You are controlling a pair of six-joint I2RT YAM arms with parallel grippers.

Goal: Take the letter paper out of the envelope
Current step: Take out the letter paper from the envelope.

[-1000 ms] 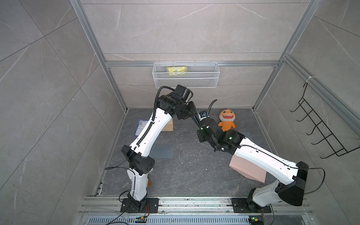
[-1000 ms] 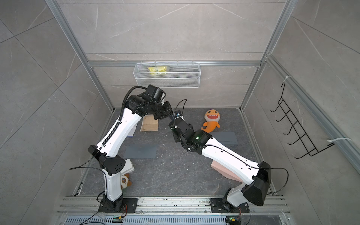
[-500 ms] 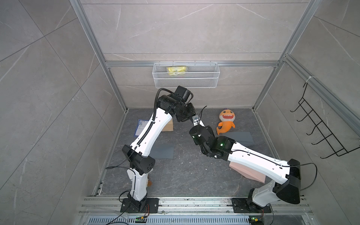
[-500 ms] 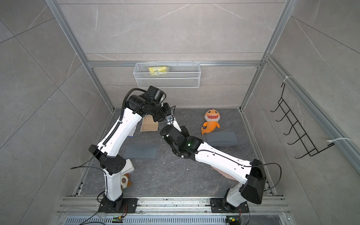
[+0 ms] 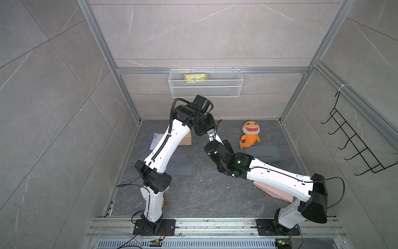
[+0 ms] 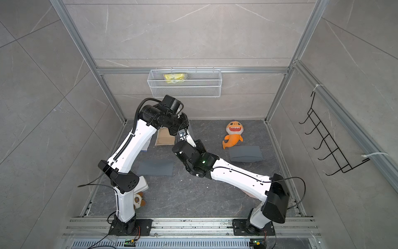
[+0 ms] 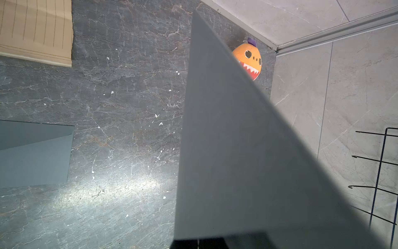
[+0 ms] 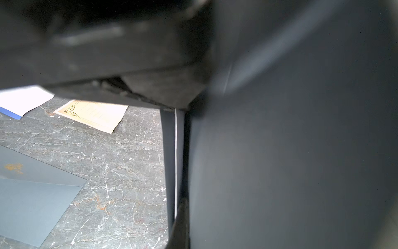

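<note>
A grey envelope (image 7: pixel 226 151) hangs in the air over the middle of the table, held between both grippers. My left gripper (image 7: pixel 197 243) is shut on one edge of it. My right gripper (image 8: pixel 183 215) is shut on it too, and the grey sheet (image 8: pixel 290 161) fills much of that view. A thin white edge (image 8: pixel 175 161) shows between its grey layers; I cannot tell whether this is the letter paper. In both top views the grippers (image 5: pixel 212 137) (image 6: pixel 183 135) meet tip to tip, and the wrists hide the envelope.
On the dark table lie a tan lined sheet (image 5: pixel 186 140), a blue-edged white paper (image 5: pixel 155 140), two more grey envelopes (image 5: pixel 179 168) (image 5: pixel 266 153), an orange shark plush (image 5: pixel 249 134) and a pink box (image 5: pixel 273 190). A wire basket (image 5: pixel 205 83) hangs on the back wall, a black hook rack (image 5: pixel 355 148) on the right wall.
My left gripper has closed on the envelope. The right arm has shifted a little to the left, still gripping the envelope.
</note>
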